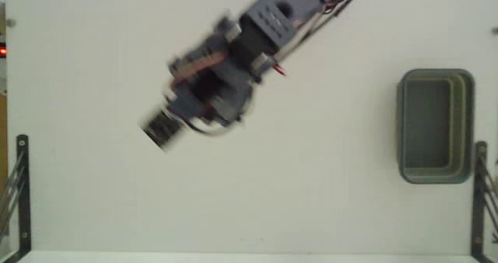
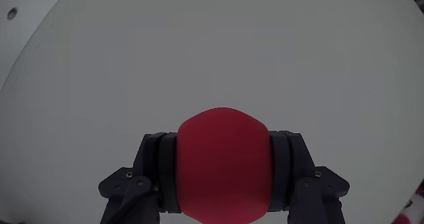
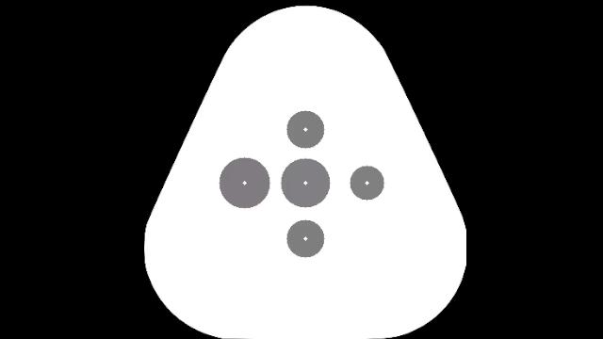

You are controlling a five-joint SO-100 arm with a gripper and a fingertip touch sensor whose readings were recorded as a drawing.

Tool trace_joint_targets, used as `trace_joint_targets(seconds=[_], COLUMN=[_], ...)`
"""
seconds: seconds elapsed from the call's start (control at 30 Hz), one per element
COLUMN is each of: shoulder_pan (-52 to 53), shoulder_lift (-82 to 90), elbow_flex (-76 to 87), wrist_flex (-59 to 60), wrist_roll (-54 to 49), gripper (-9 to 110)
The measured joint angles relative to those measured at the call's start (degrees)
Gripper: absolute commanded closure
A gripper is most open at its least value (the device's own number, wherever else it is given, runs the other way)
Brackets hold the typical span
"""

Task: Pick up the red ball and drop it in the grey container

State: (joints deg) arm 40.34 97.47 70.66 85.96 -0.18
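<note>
With the jaws clamped on the red ball (image 2: 223,164), you are mid-carry; next, swing it over the grey container (image 1: 436,127) and release.

Ball gripped, container apart at the right

In the wrist view the ball (image 2: 224,164), plain matte red, sits squeezed between two dark fingers, bulging slightly above them. In the fixed view the container (image 1: 436,126), a grey-green rounded tub with a stepped rim, stands upright and hollow near the right edge.
</note>
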Motion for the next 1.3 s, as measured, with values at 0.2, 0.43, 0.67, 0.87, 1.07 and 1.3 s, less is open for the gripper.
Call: trace_joint_targets(seconds=[0.2,0.43,0.67,0.87,1.07,1.3], shoulder_pan=[-8.88,-19.86,-31.29,-41.04,-49.66,-59.94], shoulder_lift=[-0.35,-1.58,-2.55,-3.43,-3.43,-4.48], elbow_flex=[-0.53,-0.97,-0.97,-1.41,-1.67,-2.02], wrist_flex=[-0.53,-0.53,-0.53,-0.53,-2.2,-2.37], wrist_roll=[0.0,0.0,0.0,0.0,0.0,-0.09], gripper=[37,37,37,37,37,37])
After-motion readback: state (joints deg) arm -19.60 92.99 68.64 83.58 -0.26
